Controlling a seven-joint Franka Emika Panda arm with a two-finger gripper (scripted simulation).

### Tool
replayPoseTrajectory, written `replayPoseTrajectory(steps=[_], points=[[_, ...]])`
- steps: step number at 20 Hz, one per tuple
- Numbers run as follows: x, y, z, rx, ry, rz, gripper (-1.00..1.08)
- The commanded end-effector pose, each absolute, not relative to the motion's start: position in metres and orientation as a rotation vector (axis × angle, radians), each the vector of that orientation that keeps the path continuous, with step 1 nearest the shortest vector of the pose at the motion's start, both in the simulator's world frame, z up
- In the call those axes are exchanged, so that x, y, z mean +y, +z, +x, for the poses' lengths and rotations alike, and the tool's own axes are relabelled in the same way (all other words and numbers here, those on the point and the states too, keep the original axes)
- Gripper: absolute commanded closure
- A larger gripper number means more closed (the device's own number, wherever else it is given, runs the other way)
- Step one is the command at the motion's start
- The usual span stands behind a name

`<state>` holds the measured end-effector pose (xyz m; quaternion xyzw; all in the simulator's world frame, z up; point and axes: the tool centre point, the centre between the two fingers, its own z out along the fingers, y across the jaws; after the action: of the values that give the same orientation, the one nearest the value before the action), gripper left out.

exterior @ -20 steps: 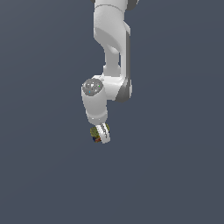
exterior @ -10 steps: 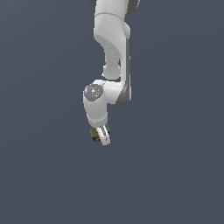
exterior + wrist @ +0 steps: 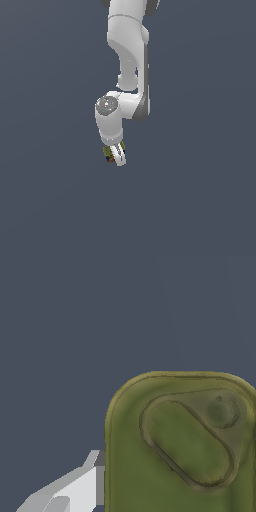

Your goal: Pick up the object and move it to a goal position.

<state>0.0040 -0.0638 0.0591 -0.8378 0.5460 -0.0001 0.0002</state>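
The object [image 3: 108,153] is a small olive-green can with red, orange and blue marks, held at the tip of the white arm in the exterior view. My gripper [image 3: 114,155] is shut on it, one white finger [image 3: 119,153] lying across its side toward the exterior view's right. In the wrist view the can's olive lid [image 3: 182,443] with its oval pull-tab ridge fills much of the picture, and one white finger [image 3: 75,488] presses against its side. The other finger is hidden behind the can.
The white arm [image 3: 129,60] reaches down from the top of the exterior view. Around it there is only a flat dark blue-grey background [image 3: 200,190]; no goal marker shows.
The wrist has come slightly downward, and the can has stayed in place.
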Motion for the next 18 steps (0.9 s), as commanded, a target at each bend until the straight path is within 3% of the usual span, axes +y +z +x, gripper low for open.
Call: replayPoseTrajectory(steps=[1, 18], points=[[-0.063, 0.06, 0.003, 1.714, 0.0, -2.632, 1.08], [-0.013, 0.114, -0.052, 1.713, 0.002, -2.631, 1.08]])
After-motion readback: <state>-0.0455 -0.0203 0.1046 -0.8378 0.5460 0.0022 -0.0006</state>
